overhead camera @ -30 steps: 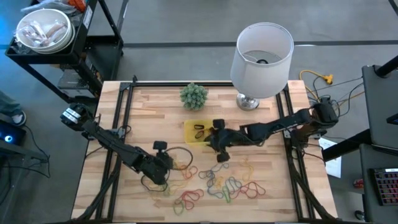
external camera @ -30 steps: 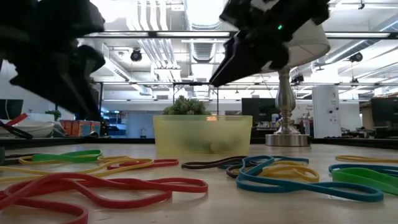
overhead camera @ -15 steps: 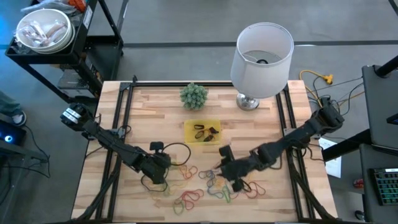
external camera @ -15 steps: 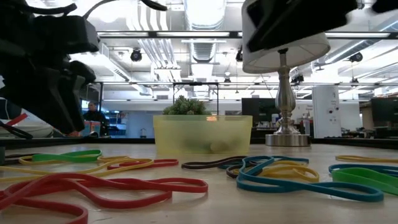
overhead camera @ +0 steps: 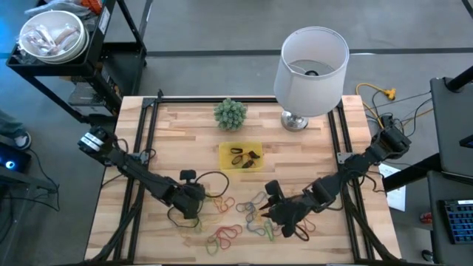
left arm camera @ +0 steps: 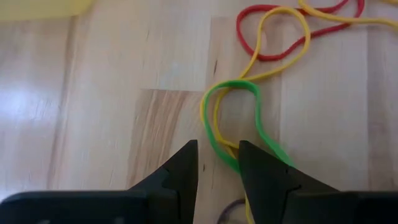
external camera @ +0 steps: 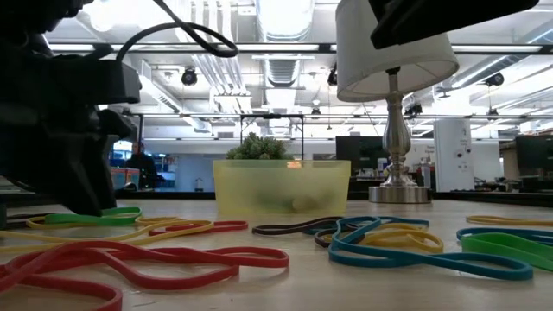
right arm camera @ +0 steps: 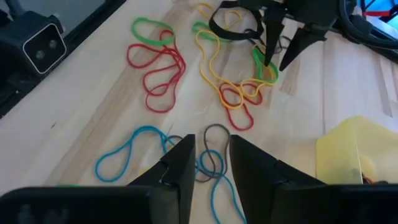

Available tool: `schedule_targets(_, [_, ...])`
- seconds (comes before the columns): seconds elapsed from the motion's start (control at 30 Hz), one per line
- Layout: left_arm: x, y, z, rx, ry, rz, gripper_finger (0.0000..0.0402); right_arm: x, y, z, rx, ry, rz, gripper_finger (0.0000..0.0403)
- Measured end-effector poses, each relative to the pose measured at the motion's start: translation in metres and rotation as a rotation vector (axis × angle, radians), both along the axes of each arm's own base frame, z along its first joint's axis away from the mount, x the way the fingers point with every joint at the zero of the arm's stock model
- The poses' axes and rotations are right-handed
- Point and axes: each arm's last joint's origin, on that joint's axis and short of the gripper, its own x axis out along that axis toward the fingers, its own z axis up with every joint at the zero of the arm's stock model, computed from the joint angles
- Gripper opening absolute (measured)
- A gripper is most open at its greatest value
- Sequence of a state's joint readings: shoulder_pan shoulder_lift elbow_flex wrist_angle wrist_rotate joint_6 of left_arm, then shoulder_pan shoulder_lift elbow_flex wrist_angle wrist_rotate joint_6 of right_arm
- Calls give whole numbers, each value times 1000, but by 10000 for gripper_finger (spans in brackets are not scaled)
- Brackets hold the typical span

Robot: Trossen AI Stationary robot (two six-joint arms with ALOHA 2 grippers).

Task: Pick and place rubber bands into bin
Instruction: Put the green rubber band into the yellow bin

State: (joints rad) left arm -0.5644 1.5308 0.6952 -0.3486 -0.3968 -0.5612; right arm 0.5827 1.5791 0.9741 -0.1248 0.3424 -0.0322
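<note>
Tangled rubber bands (right arm camera: 211, 158) lie between the released right tool's (right arm camera: 211, 163) tips; the released left tool (left arm camera: 217, 165) straddles a green band (left arm camera: 239, 121). Either risks lifting several together.

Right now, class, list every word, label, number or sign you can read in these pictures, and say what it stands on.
None can be read.
The bin, lamp and table carry no visible lettering.
Anything in the room behind, seen in the low view, is too small and blurred to read.

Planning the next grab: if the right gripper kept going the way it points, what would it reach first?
Probably the dark grey rubber band just ahead of the right gripper, tangled with a blue rubber band; depth is unclear.
</note>
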Motion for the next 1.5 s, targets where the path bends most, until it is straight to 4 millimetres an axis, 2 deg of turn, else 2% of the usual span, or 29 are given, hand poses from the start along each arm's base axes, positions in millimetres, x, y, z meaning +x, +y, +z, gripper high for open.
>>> schedule_targets(0.27, [0, 0, 0, -5, 4, -4, 95, 0, 0, 0, -1, 0, 1, 78])
schedule_targets(0.37, [0, 0, 0, 2, 7, -18, 75, 0, 0, 0, -1, 0, 0, 74])
schedule_targets(0.53, [0, 0, 0, 10, 12, -38, 12, 0, 0, 0, -1, 0, 0, 68])
schedule_targets(0.73, [3, -1, 6, 22, -9, -56, 6, 0, 0, 0, -1, 0, 1, 72])
schedule_targets(1.0, [14, -6, 33, 102, -108, -142, 1, 0, 0, 0, -4, 1, 3, 73])
schedule_targets(1.2, [29, -9, 59, 314, -222, -158, 1, 0, 0, 0, -4, 1, 3, 66])
schedule_targets(1.33, [38, -4, 73, 472, -285, -108, 1, 0, 0, 0, -4, 1, 3, 66])
schedule_targets(1.5, [55, 10, 84, 551, -349, -100, 1, 0, 0, 0, -4, 2, 3, 70])
